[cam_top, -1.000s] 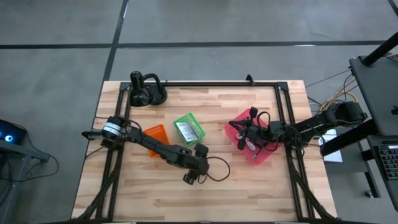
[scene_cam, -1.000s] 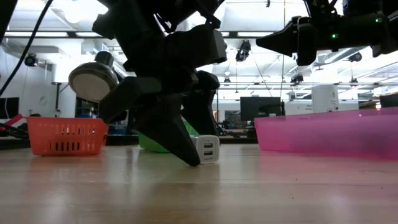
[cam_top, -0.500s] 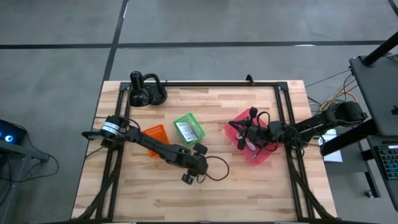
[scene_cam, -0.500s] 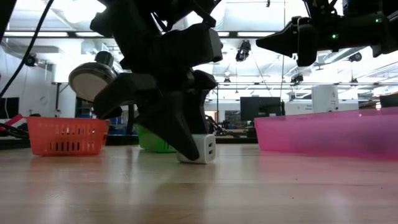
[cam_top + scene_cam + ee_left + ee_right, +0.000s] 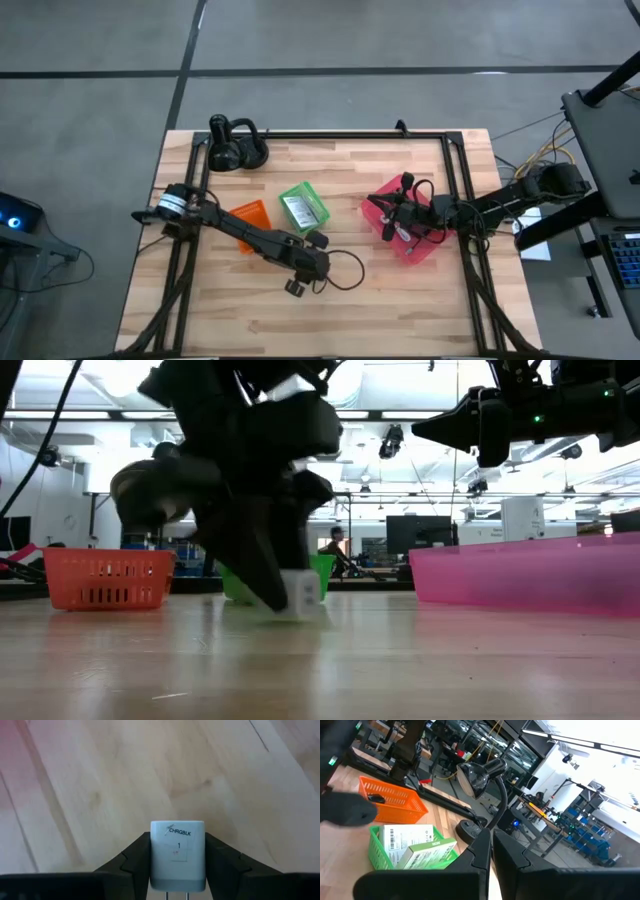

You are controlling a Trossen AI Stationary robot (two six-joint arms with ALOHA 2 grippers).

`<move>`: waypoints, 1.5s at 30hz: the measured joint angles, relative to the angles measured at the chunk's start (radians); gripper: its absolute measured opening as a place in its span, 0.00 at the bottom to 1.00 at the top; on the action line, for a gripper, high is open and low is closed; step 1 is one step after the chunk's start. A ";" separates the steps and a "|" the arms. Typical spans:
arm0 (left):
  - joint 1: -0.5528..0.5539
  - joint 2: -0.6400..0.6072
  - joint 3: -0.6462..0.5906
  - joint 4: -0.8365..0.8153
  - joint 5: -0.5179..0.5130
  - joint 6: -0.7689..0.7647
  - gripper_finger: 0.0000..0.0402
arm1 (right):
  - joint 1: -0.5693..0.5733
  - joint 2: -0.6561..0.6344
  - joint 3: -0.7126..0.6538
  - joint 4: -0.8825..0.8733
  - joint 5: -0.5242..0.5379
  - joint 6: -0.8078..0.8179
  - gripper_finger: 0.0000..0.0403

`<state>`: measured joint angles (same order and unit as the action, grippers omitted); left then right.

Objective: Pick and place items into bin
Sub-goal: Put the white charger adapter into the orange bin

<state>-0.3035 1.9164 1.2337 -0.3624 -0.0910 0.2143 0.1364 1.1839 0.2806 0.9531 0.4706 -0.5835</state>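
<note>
While the left gripper (image 5: 177,870) pressed its two dark fingers against both sides of a small white plastic USB charger block (image 5: 177,854), the block sat low at the front-middle of the pale wooden table (image 5: 400,310), at or just above the boards; whether it had lifted clear could not be told. That put the pick step in hand: grip made, carry just beginning. Behind it stood a green plastic basket (image 5: 303,207) holding a boxed item, and an orange mesh basket (image 5: 251,216) beside that. Farther off on the right lay the pink translucent bin (image 5: 408,233), with the right gripper (image 5: 390,222) hovering over it, fingers drawn nearly together on nothing visible. Next would likely be a clean lift, then a swing toward a bin.
</note>
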 joint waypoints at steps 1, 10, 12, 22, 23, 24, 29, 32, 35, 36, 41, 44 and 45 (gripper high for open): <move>0.000 -0.013 -0.001 -0.020 -0.001 -0.016 0.33 | 0.000 0.000 0.000 0.000 0.000 0.000 0.02; -0.006 -0.180 0.000 -0.211 -0.070 -0.203 0.33 | 0.001 0.000 0.000 0.000 0.000 0.000 0.02; -0.011 -0.217 0.000 -0.246 -0.085 -0.210 0.33 | 0.001 0.000 0.000 0.000 0.000 0.000 0.02; -0.011 -0.364 -0.003 -0.555 -0.285 -0.375 0.33 | 0.001 0.000 0.000 -0.007 0.000 -0.006 0.02; -0.011 -0.373 -0.004 -0.593 -0.299 -0.404 0.33 | 0.000 0.000 0.000 -0.007 0.000 -0.006 0.02; -0.011 -0.380 -0.004 -0.626 -0.313 -0.436 0.33 | 0.000 0.000 0.000 -0.007 0.000 -0.007 0.02; -0.004 -0.394 -0.022 -0.746 -0.356 -0.590 0.33 | 0.000 0.000 0.000 -0.007 0.000 -0.009 0.02; -0.001 -0.410 -0.064 -0.761 -0.357 -0.631 0.33 | 0.000 0.000 0.000 -0.007 0.000 -0.011 0.02; 0.008 -0.422 -0.114 -0.781 -0.356 -0.668 0.33 | 0.000 0.000 0.000 -0.007 0.000 -0.011 0.02; 0.013 -0.428 -0.133 -0.796 -0.355 -0.687 0.33 | 0.000 0.000 0.000 -0.007 0.000 -0.011 0.02; 0.048 -0.470 -0.234 -0.809 -0.357 -0.763 0.33 | 0.000 0.000 0.000 -0.007 0.000 -0.011 0.02; 0.067 -0.501 -0.282 -0.798 -0.355 -0.814 0.33 | 0.000 0.000 0.000 -0.007 0.000 -0.012 0.02; 0.072 -0.512 -0.295 -0.797 -0.354 -0.831 0.33 | 0.000 0.000 0.000 -0.007 0.000 -0.012 0.02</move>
<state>-0.2312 1.4040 0.9392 -1.1596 -0.4454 -0.6164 0.1364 1.1839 0.2806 0.9465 0.4706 -0.5951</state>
